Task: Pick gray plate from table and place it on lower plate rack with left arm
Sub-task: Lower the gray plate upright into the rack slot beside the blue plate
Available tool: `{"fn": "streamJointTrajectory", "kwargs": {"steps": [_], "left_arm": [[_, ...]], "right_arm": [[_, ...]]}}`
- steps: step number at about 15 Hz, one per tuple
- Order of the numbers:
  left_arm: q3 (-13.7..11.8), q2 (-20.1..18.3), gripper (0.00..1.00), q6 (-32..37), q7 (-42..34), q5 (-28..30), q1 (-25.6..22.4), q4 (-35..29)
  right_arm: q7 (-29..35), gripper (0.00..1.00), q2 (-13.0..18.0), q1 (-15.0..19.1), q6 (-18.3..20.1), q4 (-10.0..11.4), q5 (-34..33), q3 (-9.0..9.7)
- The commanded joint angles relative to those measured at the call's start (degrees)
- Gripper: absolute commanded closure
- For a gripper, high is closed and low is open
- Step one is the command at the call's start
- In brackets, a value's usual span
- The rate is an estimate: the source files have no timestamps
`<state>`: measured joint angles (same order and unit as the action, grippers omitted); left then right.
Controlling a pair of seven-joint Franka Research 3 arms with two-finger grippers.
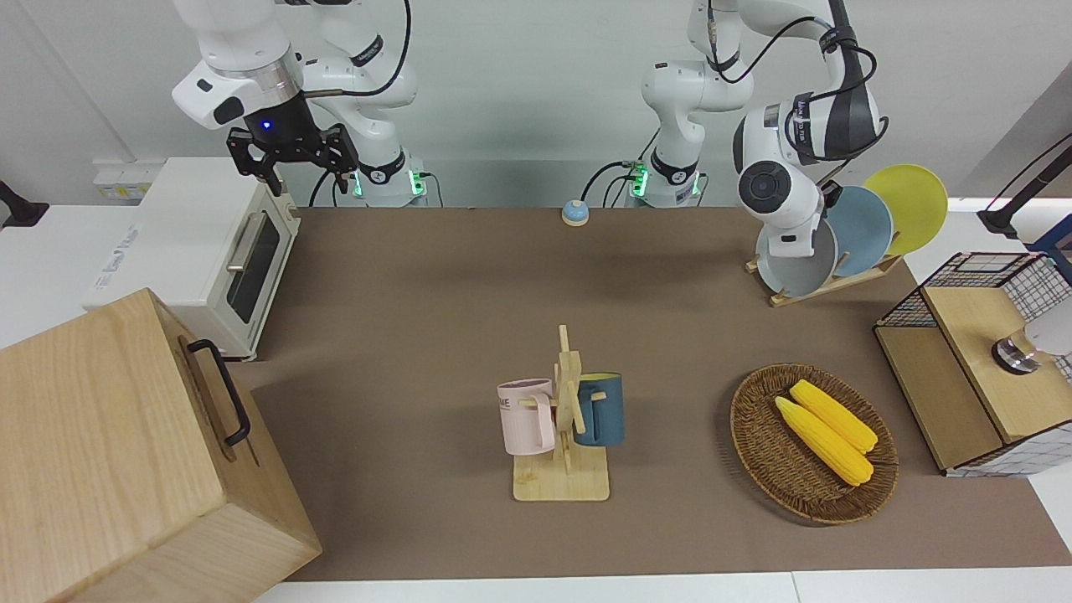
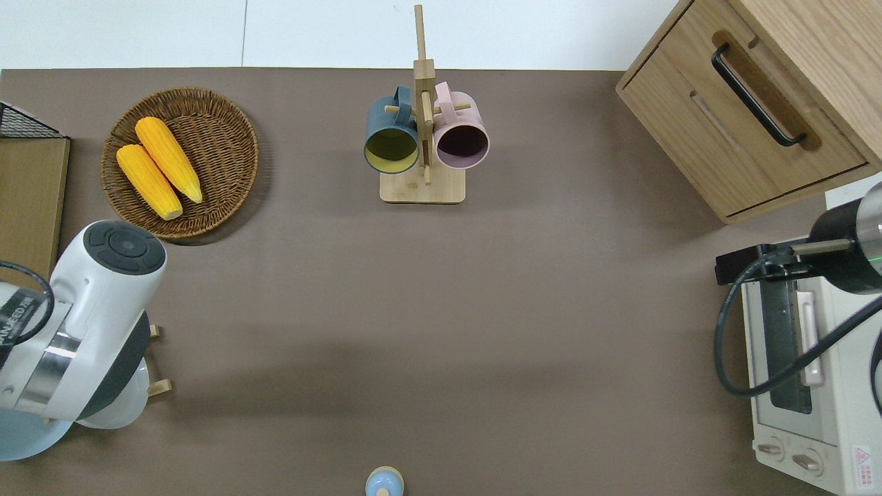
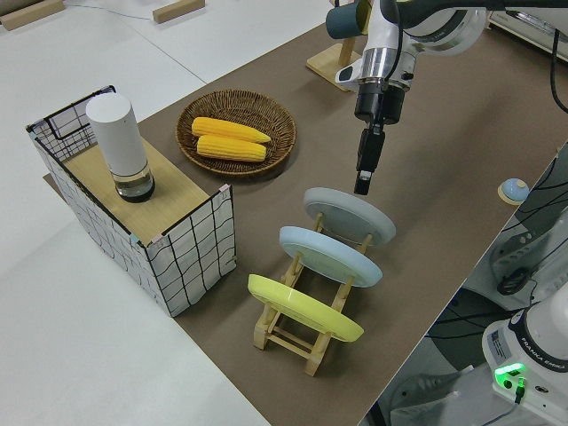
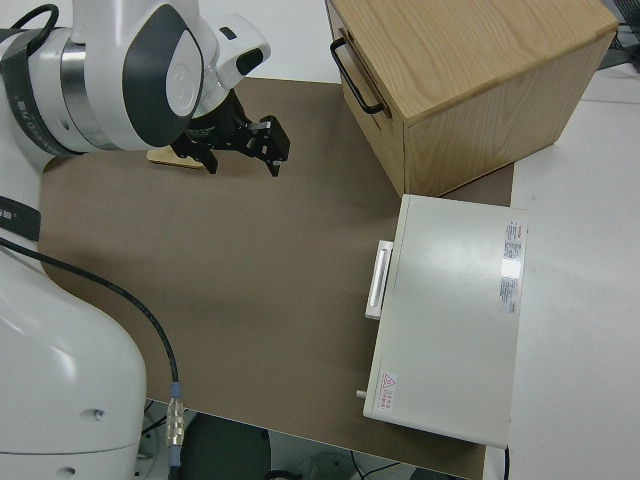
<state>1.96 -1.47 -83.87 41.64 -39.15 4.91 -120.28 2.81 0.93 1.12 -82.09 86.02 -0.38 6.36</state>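
Note:
The gray plate (image 1: pixel 791 272) leans tilted in the lowest slot of the lower plate rack (image 1: pixel 829 287), at the left arm's end of the table (image 1: pixel 419 293). In the left side view my left gripper (image 3: pixel 361 185) points down onto the upper rim of the gray plate (image 3: pixel 346 217) and is shut on it. In the front and overhead views the left wrist hides the gripper and part of the gray plate (image 2: pixel 134 406). The right arm is parked, and its gripper (image 1: pixel 289 159) is open and empty.
A sky-blue plate (image 1: pixel 867 226) and a yellow plate (image 1: pixel 913 201) stand in higher slots of the rack. A wicker basket (image 1: pixel 754 435) holding two corn cobs, a wire-sided box (image 1: pixel 980 360), a mug tree (image 1: pixel 565 419), a toaster oven (image 1: pixel 209 251) and a wooden drawer box (image 1: pixel 126 452) stand around.

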Motion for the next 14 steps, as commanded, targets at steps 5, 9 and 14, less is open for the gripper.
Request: {"fn": "streamJointTrajectory", "kwargs": {"steps": [5,9,14], "left_arm": [[-0.20,-0.46,0.01,-0.15,-6.71,-0.49,1.24,-0.22],[-0.29,-1.25,0.01,1.60,-18.68,4.32,1.24,5.21],[-1.08,-1.17,0.01,4.51,-29.32,17.24,0.98,16.82]], "right_arm": [[0.53,0.013,0.12,1.43,0.88,-0.42,1.09,1.03],[0.53,0.013,0.12,1.43,0.88,-0.42,1.09,1.03],[0.53,0.011,0.12,1.43,0.88,-0.42,1.09,1.03]]}}
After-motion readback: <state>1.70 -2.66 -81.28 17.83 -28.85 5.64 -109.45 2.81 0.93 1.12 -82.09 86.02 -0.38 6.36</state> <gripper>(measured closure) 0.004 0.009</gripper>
